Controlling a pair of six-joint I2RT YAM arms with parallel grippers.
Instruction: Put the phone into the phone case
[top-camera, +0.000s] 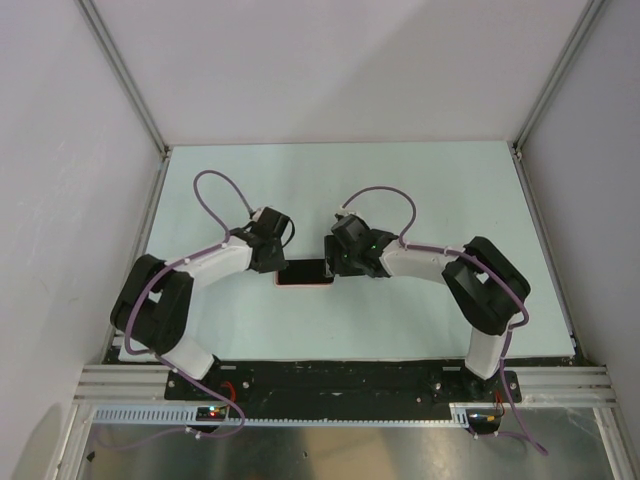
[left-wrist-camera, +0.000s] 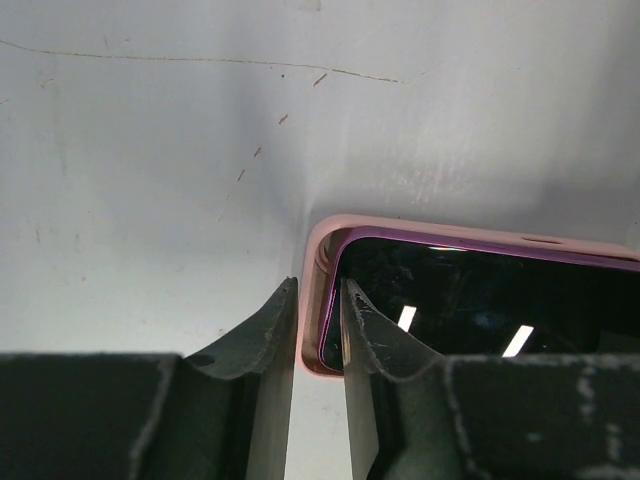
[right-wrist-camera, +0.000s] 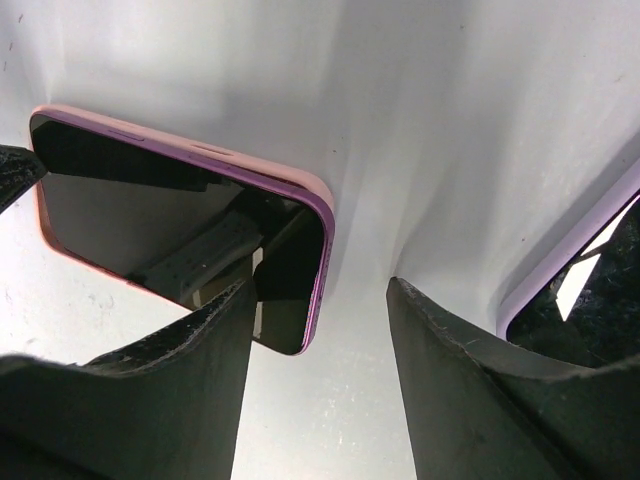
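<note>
Straddling the phone case (left-wrist-camera: 316, 240) rim, left fingers (left-wrist-camera: 255, 338) adjoin bare table (left-wrist-camera: 150, 180).

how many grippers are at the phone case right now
2: the left gripper straddles the rim at the left end of the phone case, and the right gripper is over its right end. No others in view.

A robotics lab test cell. Plain white walls (top-camera: 330, 70) in aluminium posts (top-camera: 120, 70) close off the left, far and right sides of a pale table (top-camera: 400, 190). Two arms (top-camera: 190, 280) are bolted to a black plate (top-camera: 340, 380) on the near edge, with loose purple cables (top-camera: 215, 185) and a slotted cable duct (top-camera: 140, 412).
</note>
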